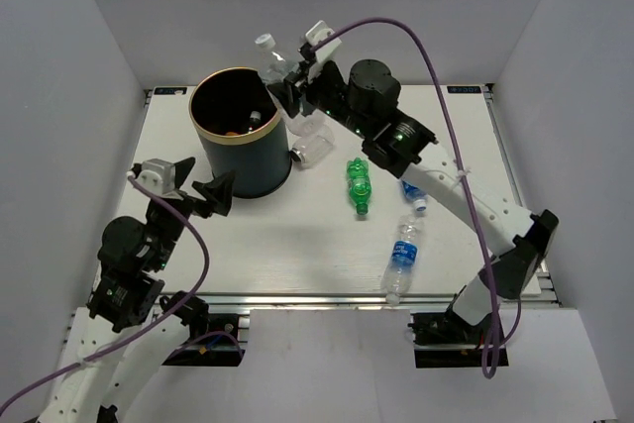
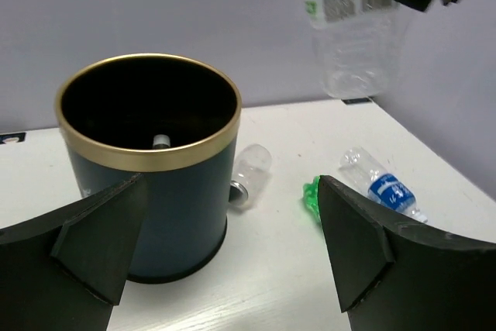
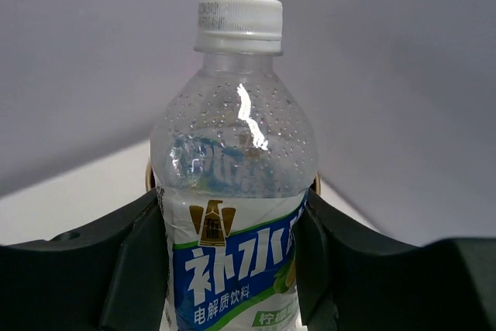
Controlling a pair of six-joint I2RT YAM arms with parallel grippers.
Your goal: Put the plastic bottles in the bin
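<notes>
Plastic bottles (image 1: 357, 173) outstanding: one in the grip and four lying on the table (image 1: 287, 255), all to the right of the bin. I read the scene from the left.

Left gripper (image 1: 203, 181): jaws spread fully wide, holding nothing, hovering just beside the bin's near-left wall.

Bin (image 1: 248, 170): upright at the far left of the table, mouth open. A grey cap (image 2: 160, 142) shows low inside it.

Right gripper (image 1: 295, 78): raised by the bin's far-right rim, jaws partly closed on the held bottle (image 3: 232, 191). It pinches the bottle across the blue-and-green label band, white cap up. I cannot tell whether the bottle hangs over the mouth or just outside it.

Handling, as I judge it: this bottle looks empty apart from droplets fogging the inside, so it is very light. The wall is thin and will dent under pressure, and the film label is smooth. I would squeeze moderately and stay on the label band, where the body is straight.

Short clear bottle (image 1: 312, 149): lying just beside the bin's wall. I would approach it from the open side.

Green bottle (image 1: 361, 190): ribbed, lying free mid-table, best taken across the ribs.

Rear blue-labelled bottle (image 1: 413, 195): partly under the right arm.

Front blue-labelled bottle (image 1: 401, 257): near the front edge. Both are round and light and will likely roll if nudged, so I would close squarely across the label
</notes>
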